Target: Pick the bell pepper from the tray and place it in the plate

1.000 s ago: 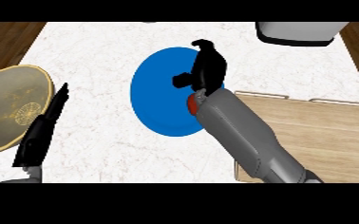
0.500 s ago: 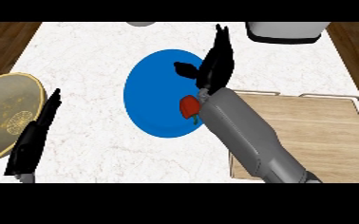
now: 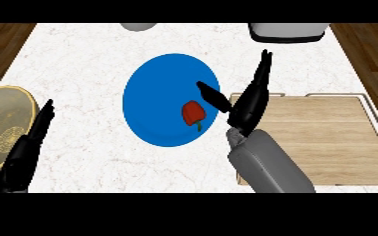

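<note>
A red bell pepper [image 3: 193, 113] with a green stem lies on the blue plate [image 3: 159, 85], in its lower right part. My right hand [image 3: 248, 105] is just right of the plate, open, fingers straight and pointing up, thumb reaching over the plate's right rim toward the pepper without touching it. The wooden tray [image 3: 317, 130] lies to the right, partly under my right forearm. My left hand [image 3: 29, 145] rests open at the lower left edge.
A yellowish round plate [image 3: 13, 115] sits at the left edge beside my left hand. A white-and-dark appliance [image 3: 286, 31] stands at the back right, and a grey round object [image 3: 138, 26] at the back centre.
My right hand opened and drew back to the right, off the plate. The bell pepper, earlier hidden by the hand, now lies uncovered on the plate. The view shifted slightly.
</note>
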Robot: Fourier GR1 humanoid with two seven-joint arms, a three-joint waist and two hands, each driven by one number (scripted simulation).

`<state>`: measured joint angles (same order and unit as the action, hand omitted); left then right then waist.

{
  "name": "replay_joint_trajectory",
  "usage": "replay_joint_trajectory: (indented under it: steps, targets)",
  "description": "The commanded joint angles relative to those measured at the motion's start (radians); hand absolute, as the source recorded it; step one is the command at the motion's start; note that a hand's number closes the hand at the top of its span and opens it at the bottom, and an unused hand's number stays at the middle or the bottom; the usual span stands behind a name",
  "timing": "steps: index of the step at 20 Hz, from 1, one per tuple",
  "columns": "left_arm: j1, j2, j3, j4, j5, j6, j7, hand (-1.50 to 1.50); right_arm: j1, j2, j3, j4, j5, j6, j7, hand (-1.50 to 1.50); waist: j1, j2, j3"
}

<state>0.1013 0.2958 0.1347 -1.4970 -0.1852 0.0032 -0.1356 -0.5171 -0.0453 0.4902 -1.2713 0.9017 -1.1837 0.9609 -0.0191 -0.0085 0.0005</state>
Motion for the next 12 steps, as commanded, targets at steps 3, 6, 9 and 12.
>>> replay_joint_trajectory:
  steps: [3, 6, 9, 12]
  targets:
    - [0.017, 0.005, 0.005, -0.057, 0.005, -0.017, 0.037, 0.0, 0.339, -0.159, 0.1, -0.332, -0.025, -0.093, -0.102, -1.5, 0.004, 0.003, 0.0]
    - [0.004, 0.002, 0.024, 0.048, -0.003, -0.014, -0.047, 0.0, 0.429, -0.265, 0.12, -0.454, -0.096, -0.067, -0.139, -1.5, 0.006, 0.006, 0.0]
    - [0.022, -0.051, -0.016, 0.01, -0.044, 0.022, -0.051, 0.0, 0.513, -0.303, 0.122, -0.521, -0.134, -0.104, -0.193, -1.5, 0.013, 0.007, 0.0]
    - [-0.01, -0.031, 0.004, 0.011, -0.042, 0.0, -0.016, 0.0, 0.544, -0.382, 0.111, -0.54, -0.244, -0.137, -0.267, -1.5, 0.018, 0.008, 0.0]
